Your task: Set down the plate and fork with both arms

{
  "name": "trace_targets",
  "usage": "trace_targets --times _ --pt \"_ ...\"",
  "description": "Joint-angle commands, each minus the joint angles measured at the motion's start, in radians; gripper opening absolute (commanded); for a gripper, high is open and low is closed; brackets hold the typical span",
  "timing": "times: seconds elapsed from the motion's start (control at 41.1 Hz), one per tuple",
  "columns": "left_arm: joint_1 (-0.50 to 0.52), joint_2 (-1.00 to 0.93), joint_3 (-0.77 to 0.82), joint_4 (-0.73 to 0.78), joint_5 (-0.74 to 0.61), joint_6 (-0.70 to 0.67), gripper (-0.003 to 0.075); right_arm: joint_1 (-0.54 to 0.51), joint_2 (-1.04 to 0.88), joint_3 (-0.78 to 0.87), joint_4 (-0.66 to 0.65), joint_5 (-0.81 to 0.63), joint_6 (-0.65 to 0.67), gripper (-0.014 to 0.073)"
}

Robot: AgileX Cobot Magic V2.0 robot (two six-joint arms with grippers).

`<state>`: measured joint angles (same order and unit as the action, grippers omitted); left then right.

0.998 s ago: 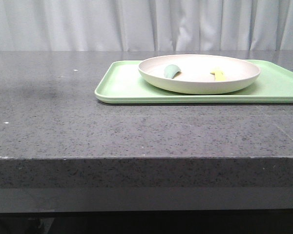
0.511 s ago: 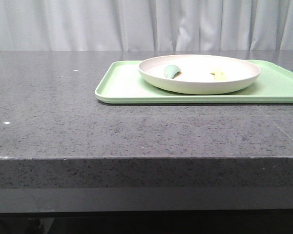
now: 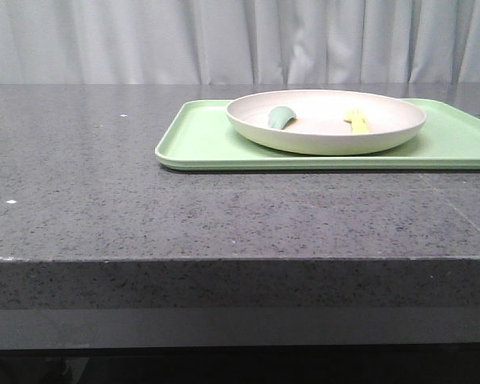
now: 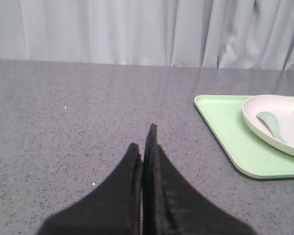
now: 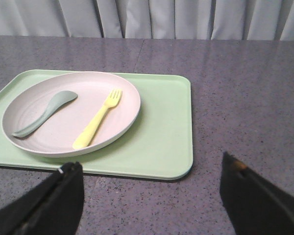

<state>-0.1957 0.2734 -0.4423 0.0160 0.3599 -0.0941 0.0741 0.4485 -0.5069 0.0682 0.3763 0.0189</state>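
The big round plate (image 5: pixel 71 111) sits on a light green tray (image 5: pixel 161 132) on the gray table (image 3: pixel 80 200). Inside the plate lie the little yellow fork (image 5: pixel 98 119) and a green spoon (image 5: pixel 44 112), side by side and not touching. The right gripper (image 5: pixel 152 196) has its two black fingers (image 5: pixel 54 203) spread wide apart, and the tray's near edge is just past them. The left gripper (image 4: pixel 143 142) has its fingers pressed together, holding nothing, I think. The tray is well off to one side of them.
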Motion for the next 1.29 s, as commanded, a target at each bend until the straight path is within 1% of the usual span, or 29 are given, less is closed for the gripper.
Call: trace_targets --times 0.0,0.122,0.292,0.365,0.681,0.876,0.998,1.266 --pt "0.001 -0.011 -0.024 -0.002 -0.081 -0.01 -0.0018 -0.002 0.039 -0.042 0.001 -0.098 -0.006 0.0592" --pt "0.001 -0.011 -0.024 -0.002 -0.081 -0.01 -0.0018 0.0 0.144 -0.109 0.006 -0.051 -0.006 0.0591" --pt "0.001 -0.011 -0.024 -0.002 -0.081 -0.01 -0.0018 0.012 0.356 -0.267 0.103 0.079 -0.006 0.0591" --pt "0.001 -0.011 -0.024 -0.002 -0.081 -0.01 -0.0018 0.038 0.458 -0.337 0.122 0.114 -0.006 0.0591" --pt "0.001 -0.011 -0.024 -0.002 -0.081 -0.01 -0.0018 0.18 0.87 -0.633 0.153 0.179 0.01 0.0591" --pt "0.001 -0.011 -0.024 -0.002 -0.081 -0.01 -0.0018 0.184 1.068 -0.815 0.154 0.271 0.067 0.0591" --pt "0.001 -0.011 -0.024 -0.002 -0.081 -0.01 -0.0018 0.167 1.17 -0.895 0.154 0.307 0.09 0.0591" --pt "0.001 -0.011 -0.024 -0.002 -0.081 -0.01 -0.0018 0.16 1.302 -0.974 0.154 0.313 0.089 0.0591"
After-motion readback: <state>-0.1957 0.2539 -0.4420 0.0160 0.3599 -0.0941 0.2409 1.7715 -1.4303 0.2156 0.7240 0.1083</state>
